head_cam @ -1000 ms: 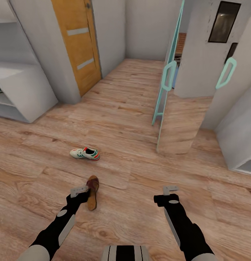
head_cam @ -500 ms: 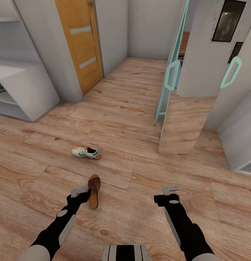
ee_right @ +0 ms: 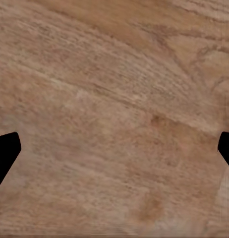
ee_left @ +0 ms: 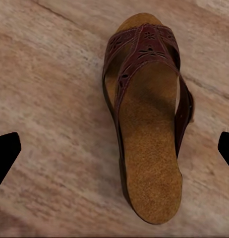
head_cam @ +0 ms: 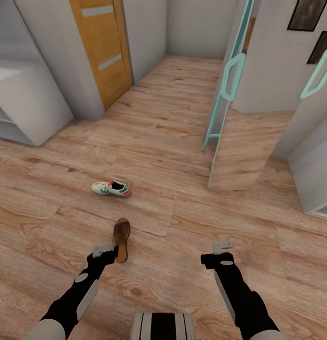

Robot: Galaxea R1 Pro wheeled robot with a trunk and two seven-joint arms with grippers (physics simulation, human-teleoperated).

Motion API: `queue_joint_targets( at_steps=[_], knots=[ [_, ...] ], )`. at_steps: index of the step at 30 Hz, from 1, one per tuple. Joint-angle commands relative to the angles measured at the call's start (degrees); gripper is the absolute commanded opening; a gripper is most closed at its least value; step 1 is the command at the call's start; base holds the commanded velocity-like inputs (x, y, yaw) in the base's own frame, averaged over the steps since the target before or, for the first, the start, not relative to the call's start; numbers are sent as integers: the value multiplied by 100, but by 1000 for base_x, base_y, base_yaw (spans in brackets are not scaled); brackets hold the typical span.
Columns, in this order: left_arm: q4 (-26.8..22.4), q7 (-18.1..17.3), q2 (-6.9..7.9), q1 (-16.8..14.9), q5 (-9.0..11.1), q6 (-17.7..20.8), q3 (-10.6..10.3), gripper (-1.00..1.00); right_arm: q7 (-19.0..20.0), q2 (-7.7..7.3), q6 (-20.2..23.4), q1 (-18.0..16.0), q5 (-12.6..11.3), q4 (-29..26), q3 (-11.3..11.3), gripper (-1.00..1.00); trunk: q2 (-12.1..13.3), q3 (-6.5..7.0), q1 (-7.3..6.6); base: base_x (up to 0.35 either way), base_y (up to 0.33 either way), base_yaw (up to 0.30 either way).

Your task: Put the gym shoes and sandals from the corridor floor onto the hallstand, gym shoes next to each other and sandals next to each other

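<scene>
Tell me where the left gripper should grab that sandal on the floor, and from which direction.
Come straight down with the left gripper. The sandal lies flat, sole down, on the corridor floor, so I'd pinch across its narrow width at the strap band near the toe, the one raised part; the flat footbed offers little to hold.

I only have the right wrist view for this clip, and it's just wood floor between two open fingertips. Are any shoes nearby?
Observer: Yes. In the head view a brown sandal lies on the floor beside the left gripper.
Operator: Is the left gripper holding it?
Observer: No. The left wrist view shows the sandal flat on the planks, with the fingertips wide apart on either side and not touching it.
Operator: Anything else on the floor?
Observer: One gym shoe lies farther ahead, past the sandal.
Operator: And the rack?
Observer: A white shelf unit stands ahead on the left; I can't tell what's on it.
</scene>
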Motion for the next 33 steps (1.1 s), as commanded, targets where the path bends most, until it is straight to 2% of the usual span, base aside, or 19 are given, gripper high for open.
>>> queue_joint_targets(
  at_steps=[1, 9, 22, 33],
  knots=[
    [1, 44, 9, -3, 55, -27, -48, 100, 1, 0, 43, -2, 60, -6, 7, 100, -3, -36, 1, 0, 0, 0],
    [1, 44, 9, -3, 49, -27, -48, 100, 1, 0, 43, -2, 60, -5, 7, 100, -14, -284, 22, 0, 0, -121],
    [1, 44, 9, 4, 53, -34, -48, 100, 1, 2, 43, -2, 60, -6, 8, 100, -14, -312, 22, 3, -3, -46],
    [1, 44, 9, 6, 47, -36, -48, 100, 1, 5, 43, -2, 60, -6, 8, 100, -14, -312, 22, 124, -202, -1]
  ],
)
